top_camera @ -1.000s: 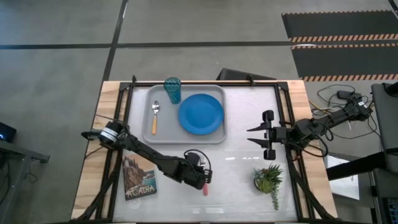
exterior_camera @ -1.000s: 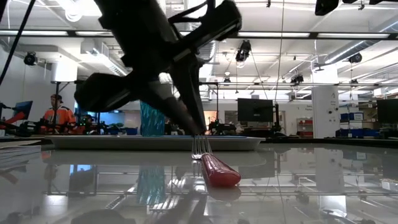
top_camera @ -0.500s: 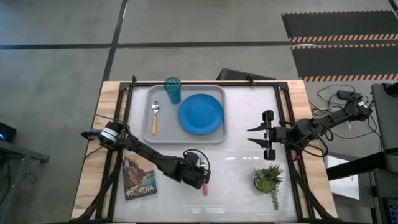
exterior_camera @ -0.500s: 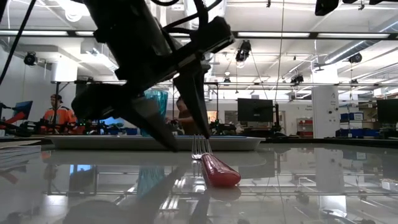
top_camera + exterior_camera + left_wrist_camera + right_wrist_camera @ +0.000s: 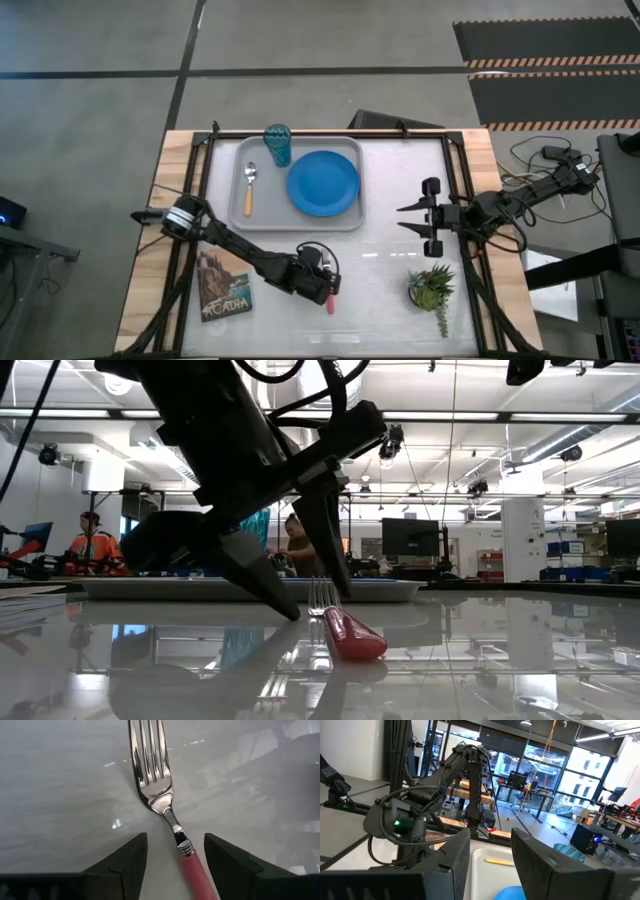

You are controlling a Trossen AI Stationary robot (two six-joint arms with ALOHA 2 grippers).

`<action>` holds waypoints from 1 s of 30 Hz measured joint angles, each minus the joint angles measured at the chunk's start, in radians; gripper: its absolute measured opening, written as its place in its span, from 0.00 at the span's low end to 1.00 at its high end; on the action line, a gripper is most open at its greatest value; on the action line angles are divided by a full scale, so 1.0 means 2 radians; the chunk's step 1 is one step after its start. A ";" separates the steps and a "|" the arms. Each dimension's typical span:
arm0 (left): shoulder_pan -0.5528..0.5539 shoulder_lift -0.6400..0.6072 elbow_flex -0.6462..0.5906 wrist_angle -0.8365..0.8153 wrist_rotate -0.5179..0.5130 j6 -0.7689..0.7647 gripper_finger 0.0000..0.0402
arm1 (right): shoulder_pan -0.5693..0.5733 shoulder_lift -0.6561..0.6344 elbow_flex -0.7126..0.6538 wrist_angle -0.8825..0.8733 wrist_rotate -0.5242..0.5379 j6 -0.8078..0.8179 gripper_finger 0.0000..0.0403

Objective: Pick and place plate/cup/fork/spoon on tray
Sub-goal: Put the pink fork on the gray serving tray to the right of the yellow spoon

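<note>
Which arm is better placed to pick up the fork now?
Left. The left gripper is open and straddles the fork on the table, one finger on each side of its neck. The right gripper hangs open far from it, beside the tray.

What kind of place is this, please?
Probably a robotics lab or workshop. Two robot arms work at a white table on a concrete floor. Behind it are monitors on desks, ceiling strip lights, and a person in orange at another bench.
</note>
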 joint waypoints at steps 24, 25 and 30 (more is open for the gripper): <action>0.004 -0.017 0.028 -0.131 -0.039 0.015 0.38 | 0.000 0.000 0.000 -0.002 0.001 -0.001 0.33; 0.004 -0.017 0.039 -0.126 -0.039 0.020 0.36 | 0.000 0.000 0.000 -0.003 0.001 -0.001 0.33; 0.004 -0.017 0.088 -0.123 -0.049 0.055 0.24 | 0.000 0.000 0.000 -0.004 0.001 -0.005 0.33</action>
